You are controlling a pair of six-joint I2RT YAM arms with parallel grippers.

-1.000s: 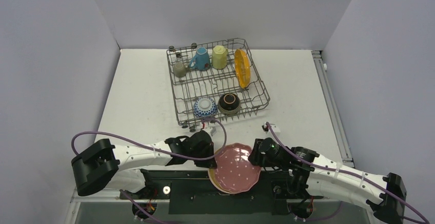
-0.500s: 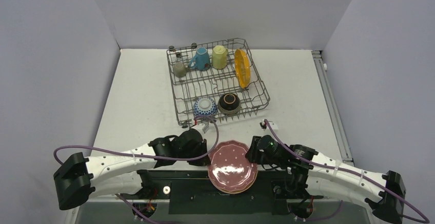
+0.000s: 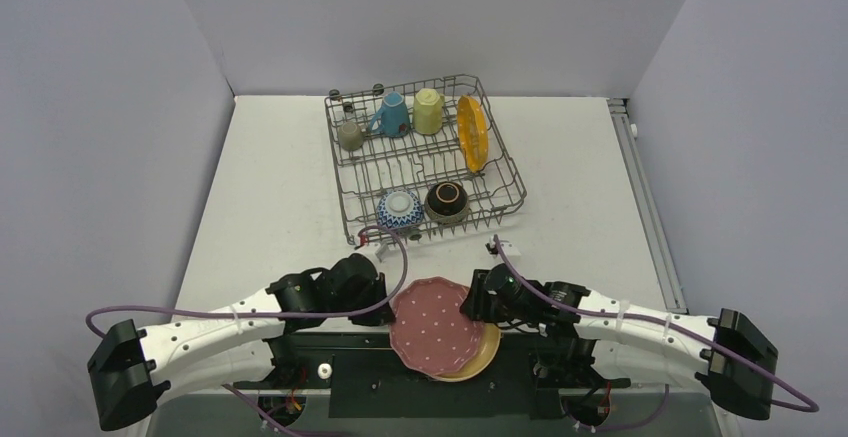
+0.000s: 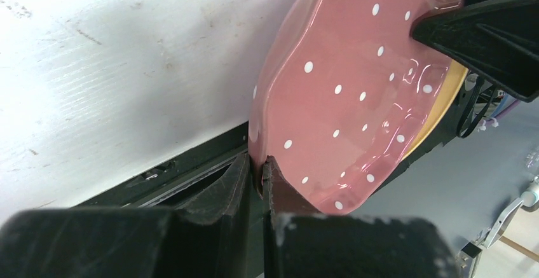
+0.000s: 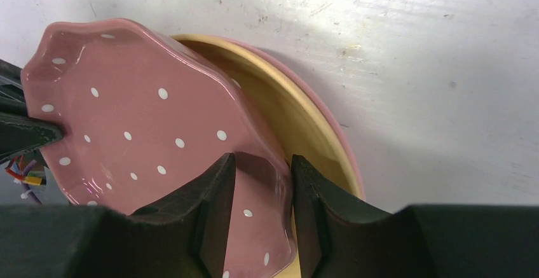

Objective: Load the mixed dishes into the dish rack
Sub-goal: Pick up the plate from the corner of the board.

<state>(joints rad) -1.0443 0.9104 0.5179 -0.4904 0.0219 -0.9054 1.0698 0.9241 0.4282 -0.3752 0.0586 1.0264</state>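
Note:
The dark pink dotted plate (image 3: 433, 329) hangs tilted at the table's near edge, between both arms. My left gripper (image 3: 390, 309) (image 4: 257, 166) is shut on its left rim. My right gripper (image 3: 469, 307) (image 5: 262, 170) straddles the opposite rim with its jaws apart. The yellow plate (image 3: 487, 355) (image 5: 299, 119) lies under it, stacked on a light pink plate (image 5: 348, 163). The dish rack (image 3: 420, 162) holds the grey mug (image 3: 350, 134), blue mug (image 3: 391, 115), pale-yellow mug (image 3: 428, 111), upright orange plate (image 3: 472, 133), blue-white bowl (image 3: 399, 208) and dark brown bowl (image 3: 446, 200).
The rack's front rim (image 3: 430, 229) is a short way beyond both wrists. A black base frame (image 3: 370, 387) runs below the table's near edge, under the plates. Grey walls close in the left, back and right sides.
The dark pink plate and both grippers have shifted left, uncovering the yellow plate below. The left arm has drawn back to the left. The plate sits flatter than a second ago.

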